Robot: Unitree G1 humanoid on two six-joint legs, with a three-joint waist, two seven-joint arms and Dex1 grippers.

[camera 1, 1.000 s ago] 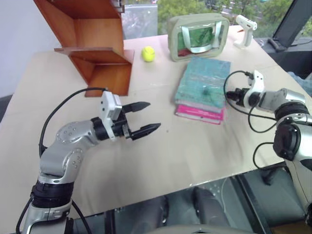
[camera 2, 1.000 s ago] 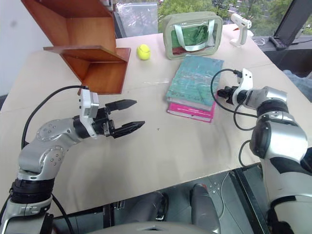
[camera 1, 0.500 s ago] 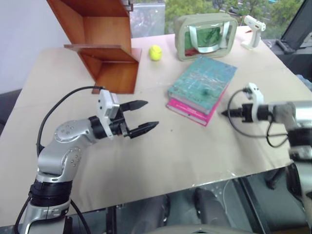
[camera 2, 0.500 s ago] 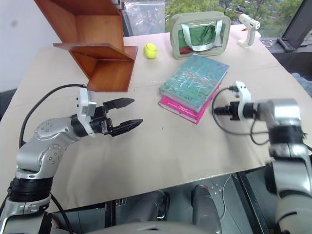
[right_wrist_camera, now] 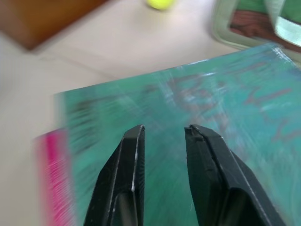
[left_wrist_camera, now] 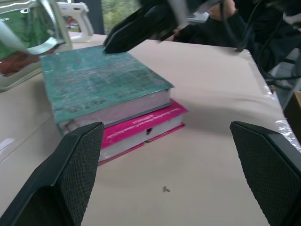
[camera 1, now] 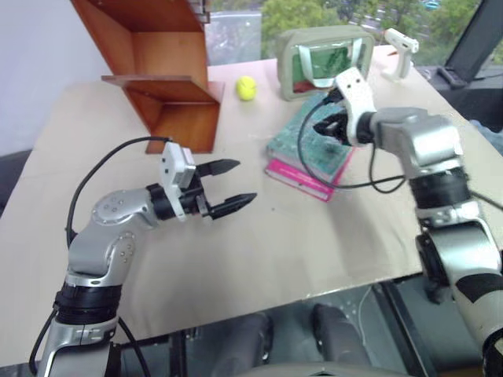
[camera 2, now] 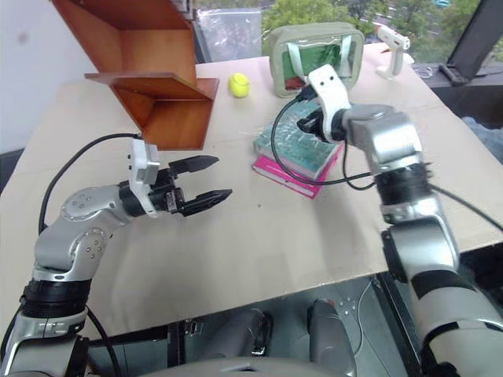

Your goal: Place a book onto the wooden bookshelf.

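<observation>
Beige table (camera 1: 259,251) carries the book (camera 1: 314,133) (stacked on a pink book (camera 1: 302,177)) slightly right of its middle. Right gripper (camera 1: 322,128), fingers parted, hovers above it; left gripper (camera 1: 236,186) is spread wide, empty. Bookshelf (camera 1: 157,63) occupies the far left corner.

Head eyes overlook the table (camera 1: 259,236); both wrist views share the book (left_wrist_camera: 94,84).
</observation>
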